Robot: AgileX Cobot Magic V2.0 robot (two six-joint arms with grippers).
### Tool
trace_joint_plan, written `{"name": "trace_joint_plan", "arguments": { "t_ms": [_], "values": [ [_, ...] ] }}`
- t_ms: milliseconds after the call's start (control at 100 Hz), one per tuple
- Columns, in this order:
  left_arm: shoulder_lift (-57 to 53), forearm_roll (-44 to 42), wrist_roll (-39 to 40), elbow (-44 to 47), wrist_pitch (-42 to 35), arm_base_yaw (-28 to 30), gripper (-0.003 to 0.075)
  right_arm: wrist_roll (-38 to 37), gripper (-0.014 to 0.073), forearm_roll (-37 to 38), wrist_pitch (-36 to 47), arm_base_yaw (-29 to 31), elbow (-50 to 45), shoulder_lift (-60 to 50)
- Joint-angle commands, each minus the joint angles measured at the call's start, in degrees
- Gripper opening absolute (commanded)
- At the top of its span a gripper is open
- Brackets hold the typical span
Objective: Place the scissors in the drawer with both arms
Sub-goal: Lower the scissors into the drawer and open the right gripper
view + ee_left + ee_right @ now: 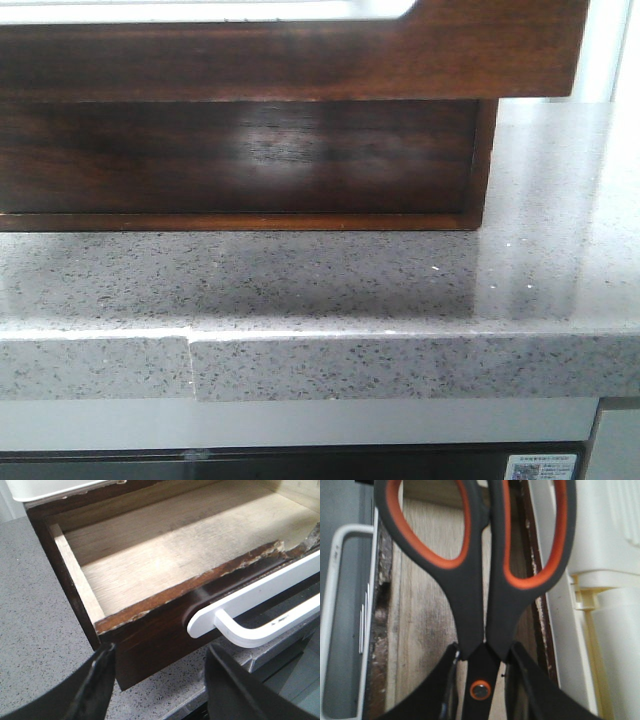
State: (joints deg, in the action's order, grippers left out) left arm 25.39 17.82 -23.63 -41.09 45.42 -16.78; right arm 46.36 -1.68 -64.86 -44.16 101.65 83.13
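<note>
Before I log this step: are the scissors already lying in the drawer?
No, the right fingers hold the scissors above the drawer.

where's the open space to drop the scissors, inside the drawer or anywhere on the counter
The drawer is pulled open and its pale wooden floor lies bare between the side wall and the chipped front edge. The right gripper holds the scissors over that floor. The grey counter in front of the cabinet is also bare. It is tighter by the white handle, where the left gripper sits open.
</note>
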Motion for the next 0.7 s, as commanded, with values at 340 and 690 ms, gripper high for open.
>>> {"name": "trace_joint_plan", "arguments": {
  "t_ms": [340, 690],
  "values": [
    [0.9, 1.0, 0.6, -2.0, -4.3, -0.5, 0.0367, 0.7, 0.0041, 14.4, 2.0, -3.1, 1.6, 7.7],
    [0.9, 1.0, 0.6, -1.7, -4.3, -0.5, 0.0367, 0.2, 0.0079, 16.2, -1.5, -3.1, 1.6, 8.7]
  ]
}}
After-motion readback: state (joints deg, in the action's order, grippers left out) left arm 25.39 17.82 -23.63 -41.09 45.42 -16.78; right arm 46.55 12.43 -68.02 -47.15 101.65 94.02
